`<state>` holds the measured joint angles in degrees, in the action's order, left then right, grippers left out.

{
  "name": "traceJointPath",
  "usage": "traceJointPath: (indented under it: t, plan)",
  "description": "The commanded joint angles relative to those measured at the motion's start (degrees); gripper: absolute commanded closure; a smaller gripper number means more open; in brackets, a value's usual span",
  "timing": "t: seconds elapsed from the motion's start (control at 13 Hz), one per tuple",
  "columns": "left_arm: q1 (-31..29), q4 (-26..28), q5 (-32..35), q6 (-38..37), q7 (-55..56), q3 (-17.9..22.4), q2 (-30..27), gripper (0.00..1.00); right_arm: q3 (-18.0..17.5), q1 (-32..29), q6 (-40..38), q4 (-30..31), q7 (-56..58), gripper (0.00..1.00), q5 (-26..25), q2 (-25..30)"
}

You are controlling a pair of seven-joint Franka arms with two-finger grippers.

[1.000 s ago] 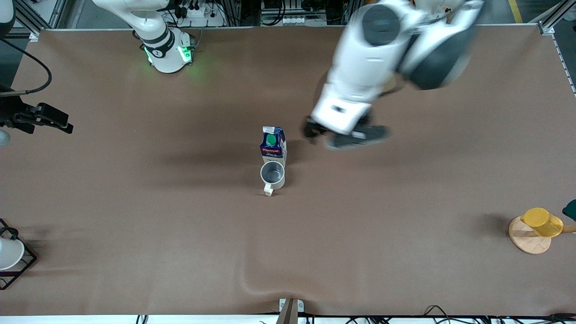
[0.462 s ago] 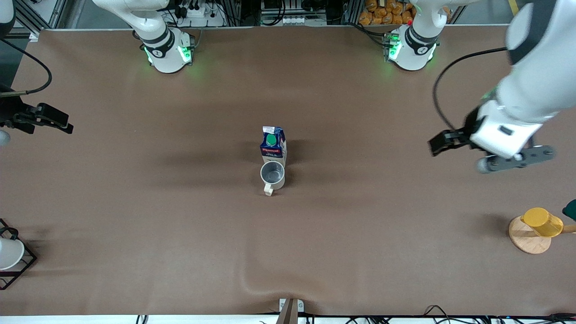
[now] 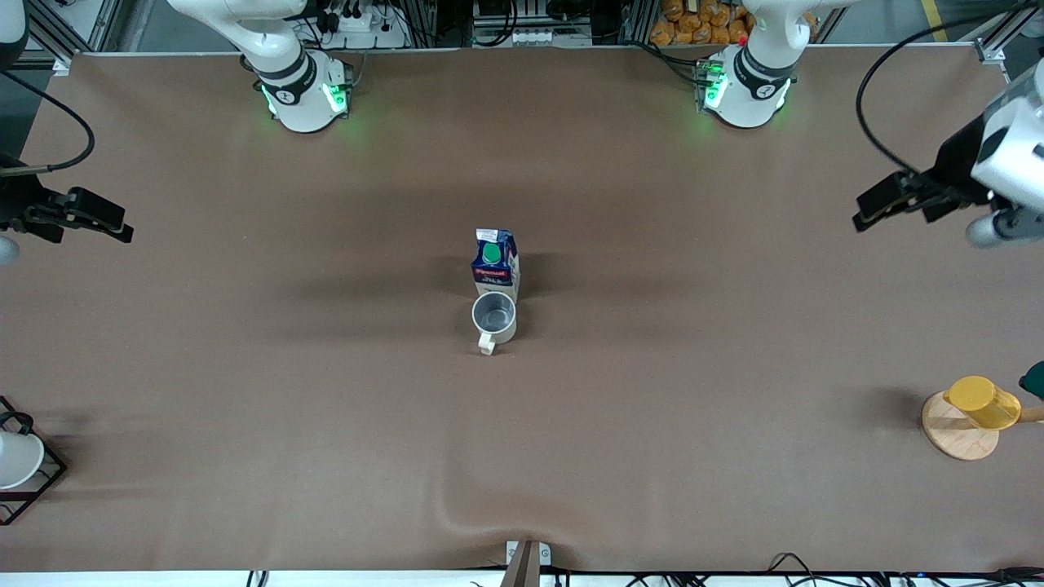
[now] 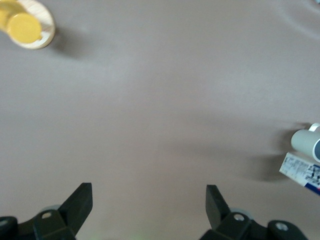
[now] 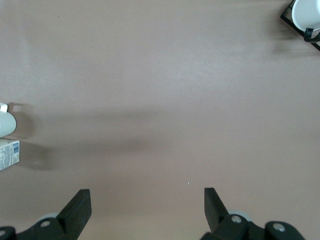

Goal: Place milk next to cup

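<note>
The milk (image 3: 495, 261), a blue-topped carton with a green cap, stands upright at the table's middle. The off-white cup (image 3: 494, 317) stands right against it, nearer to the front camera, handle toward the camera. My left gripper (image 3: 877, 205) is open and empty, up over the left arm's end of the table, well away from both. In the left wrist view its gripper (image 4: 148, 200) is open over bare cloth, with the cup (image 4: 306, 140) and milk (image 4: 302, 171) at the edge. My right gripper (image 3: 114, 224) waits open at the right arm's end; it is also open in the right wrist view (image 5: 146, 202).
A yellow cup (image 3: 983, 402) lies on a wooden disc (image 3: 956, 440) at the left arm's end, near the front camera. A plain white cup in a black wire rack (image 3: 16, 458) sits at the right arm's end. The cloth has a wrinkle (image 3: 465, 515) near the front edge.
My left arm has swung from beside the milk out to its own end of the table, gripper empty. The milk, the cup and my right arm have not moved.
</note>
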<state>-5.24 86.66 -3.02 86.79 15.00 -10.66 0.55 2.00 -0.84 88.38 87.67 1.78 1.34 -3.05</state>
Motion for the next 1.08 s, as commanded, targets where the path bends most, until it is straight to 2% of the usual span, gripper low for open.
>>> traceJointPath:
  t: [0.0, 0.38, 0.54, 1.0]
  plan:
    - [4.8, 2.8, -1.2, -2.4, -4.7, 7.4, -2.4, 0.0, -0.9, -1.4, 0.0, -0.5, -0.5, 0.0, 0.9, -0.1]
    - [6.4, -1.6, 2.2, -5.4, -6.3, 7.8, -1.6, 0.0, -0.9, -1.4, 0.0, -0.5, -0.5, 0.0, 0.9, -0.1]
    - [6.2, -1.7, 2.4, -7.9, -6.3, 7.1, -1.6, 0.0, -0.9, -1.4, 0.0, -0.5, -0.5, 0.0, 0.9, -0.1]
    - [6.0, -2.2, 3.3, -7.8, -6.5, 3.8, -1.5, 0.0, -0.9, -1.4, 0.0, -0.5, -0.5, 0.0, 0.7, -0.1]
